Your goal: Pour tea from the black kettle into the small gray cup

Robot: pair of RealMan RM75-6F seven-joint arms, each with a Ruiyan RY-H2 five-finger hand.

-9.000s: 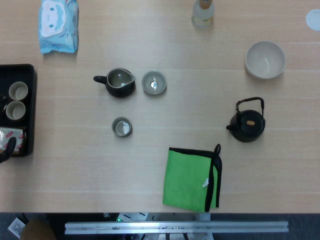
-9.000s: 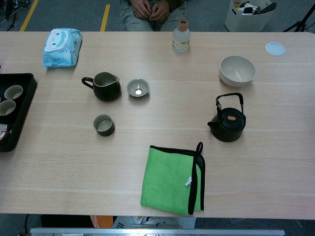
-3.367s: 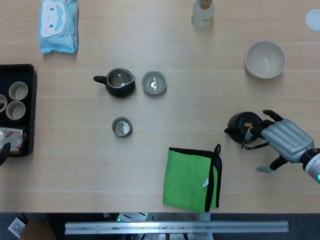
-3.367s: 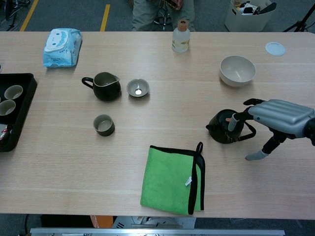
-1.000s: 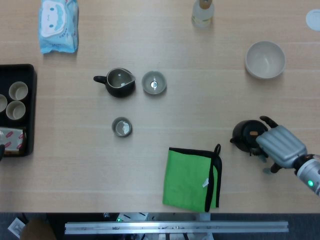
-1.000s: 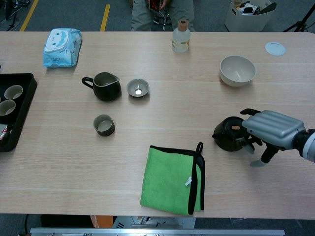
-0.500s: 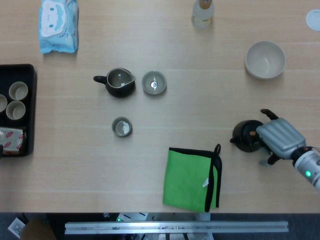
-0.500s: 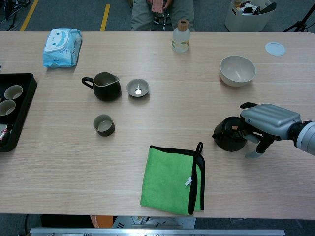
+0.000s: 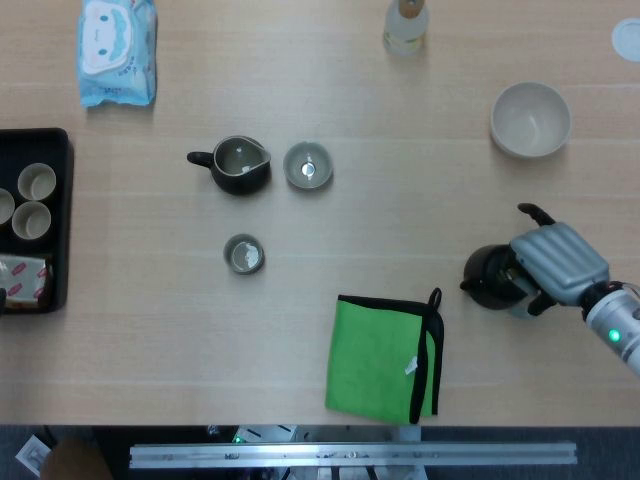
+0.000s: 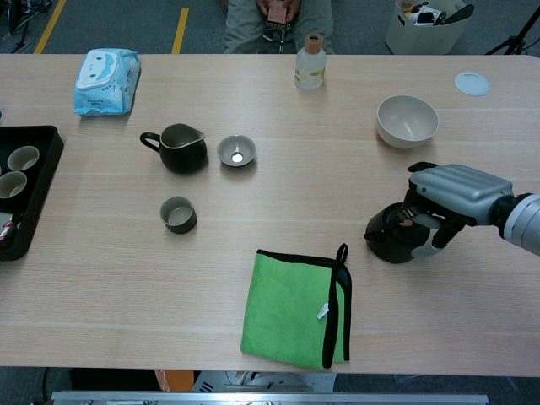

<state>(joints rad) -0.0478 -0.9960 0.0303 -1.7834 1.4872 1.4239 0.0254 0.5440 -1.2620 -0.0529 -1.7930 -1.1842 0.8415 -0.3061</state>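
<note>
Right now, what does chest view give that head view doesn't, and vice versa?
Only chest view: a seated person behind the table, a white bin on the floor.
Only head view: the green light on the right wrist.
Both: right hand gripping the black kettle, small gray cup, green cloth, white bowl. Left hand in neither.

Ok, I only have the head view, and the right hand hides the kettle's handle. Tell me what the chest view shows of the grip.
Observer: The right hand arches over the black kettle, with its fingers curled down around the handle.
Operator: Check whether it's off the table.
Observer: No gap shows under its base, so it looks set on the table.
Operator: Look past the far edge.
Observer: A seated person is there, behind the bottle.
</note>
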